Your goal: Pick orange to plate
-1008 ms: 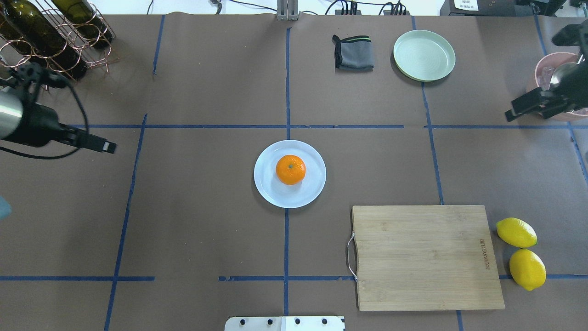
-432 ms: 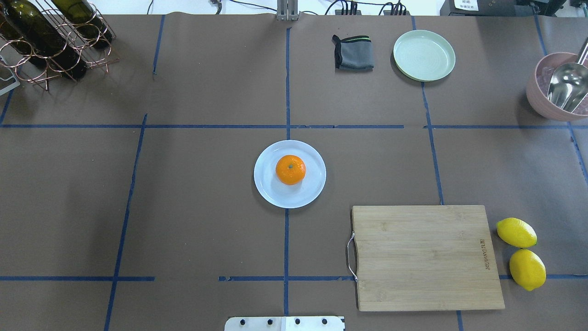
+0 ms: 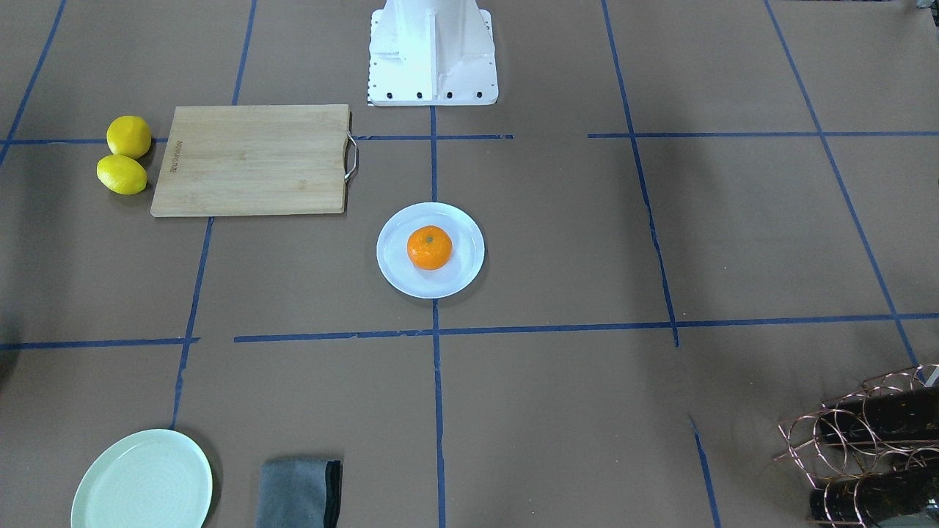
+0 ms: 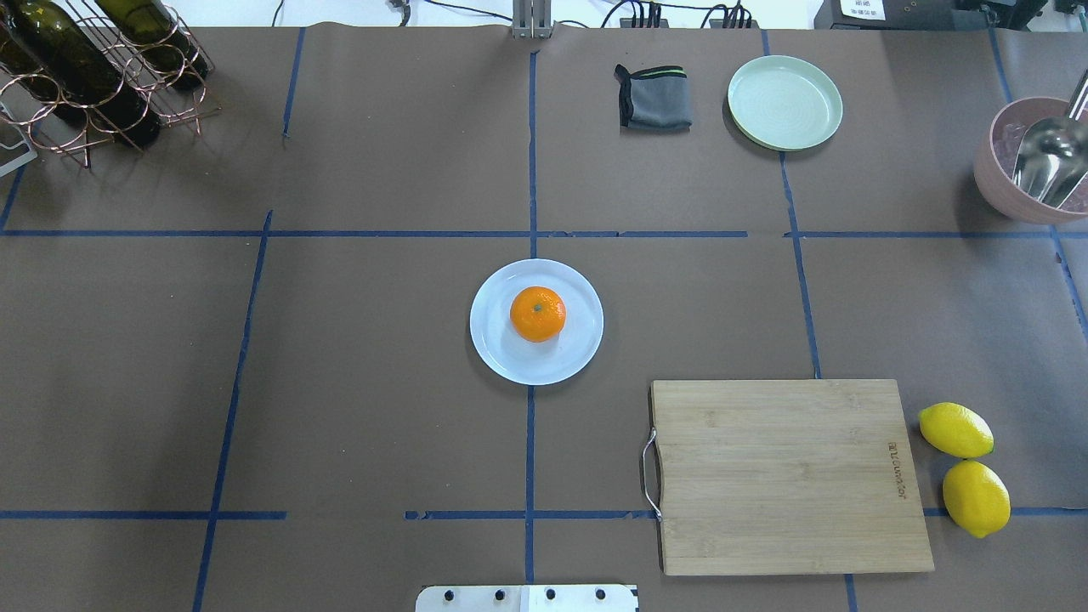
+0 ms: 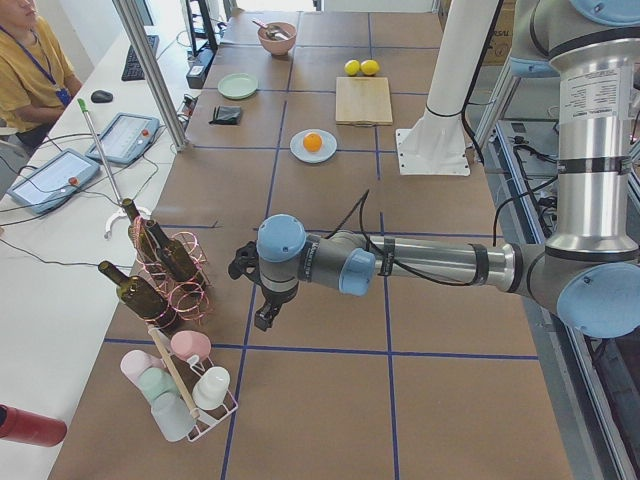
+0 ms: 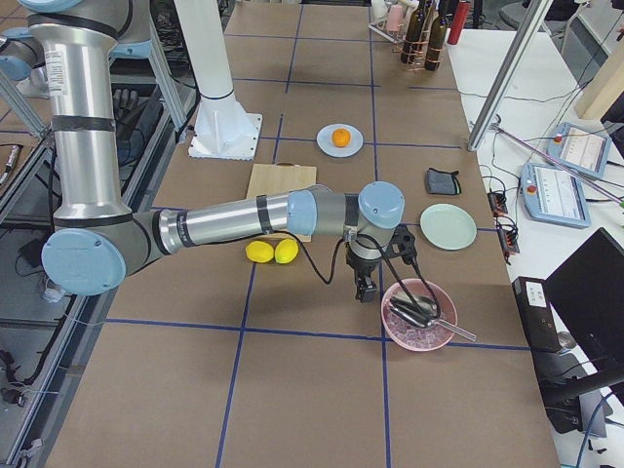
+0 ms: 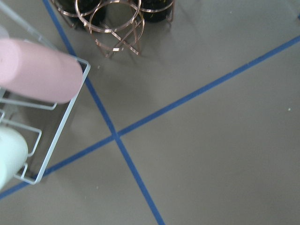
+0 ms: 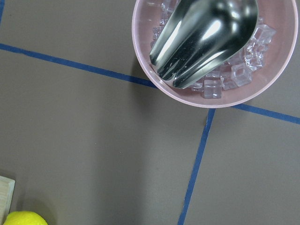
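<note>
Orange on plate, both arms drawn back

Orange [image 4: 537, 314] lies near the middle of the plate [image 4: 571, 353], unmoved since a second ago. Both arms have left the overhead view. The left gripper [image 5: 266, 318] hangs beside the wine rack [image 5: 170, 270], the right gripper [image 6: 368, 290] beside the pink bowl [image 6: 429, 341]. Whether either pincer is open or closed cannot be told.

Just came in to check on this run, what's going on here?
Nothing is being handled right now. The small round bright-orange fruit sits on the pale bluish-white round plate at mid-table, so the task looks done. The left gripper hangs near the copper wire bottle rack, the right gripper beside the pink bowl of ice, both far from the plate; open or shut, I cannot tell.
</note>
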You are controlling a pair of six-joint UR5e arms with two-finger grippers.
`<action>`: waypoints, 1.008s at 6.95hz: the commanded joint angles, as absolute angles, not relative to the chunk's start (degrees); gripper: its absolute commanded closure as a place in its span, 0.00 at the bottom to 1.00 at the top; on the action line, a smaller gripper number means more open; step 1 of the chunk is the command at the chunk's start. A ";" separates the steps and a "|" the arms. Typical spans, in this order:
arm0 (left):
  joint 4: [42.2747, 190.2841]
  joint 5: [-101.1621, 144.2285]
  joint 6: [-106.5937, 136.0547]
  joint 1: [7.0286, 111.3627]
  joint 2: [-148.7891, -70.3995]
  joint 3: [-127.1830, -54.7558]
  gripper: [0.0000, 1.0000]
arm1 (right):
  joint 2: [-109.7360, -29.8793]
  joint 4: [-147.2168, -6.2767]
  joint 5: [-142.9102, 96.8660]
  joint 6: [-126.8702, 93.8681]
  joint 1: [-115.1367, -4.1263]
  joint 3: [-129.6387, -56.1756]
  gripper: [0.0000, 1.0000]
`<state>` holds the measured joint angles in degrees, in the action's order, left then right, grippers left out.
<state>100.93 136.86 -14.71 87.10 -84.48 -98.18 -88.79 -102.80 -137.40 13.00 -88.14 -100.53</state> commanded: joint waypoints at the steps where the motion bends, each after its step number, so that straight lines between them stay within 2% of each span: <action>1: 100.37 137.02 -14.68 87.19 -83.93 -99.22 0.00 | -89.91 -102.39 -137.90 13.18 -88.68 -100.89 0.00; 7: 102.21 136.85 -10.11 87.10 -84.29 -99.40 0.00 | -89.47 -102.30 -137.29 12.75 -88.51 -99.58 0.00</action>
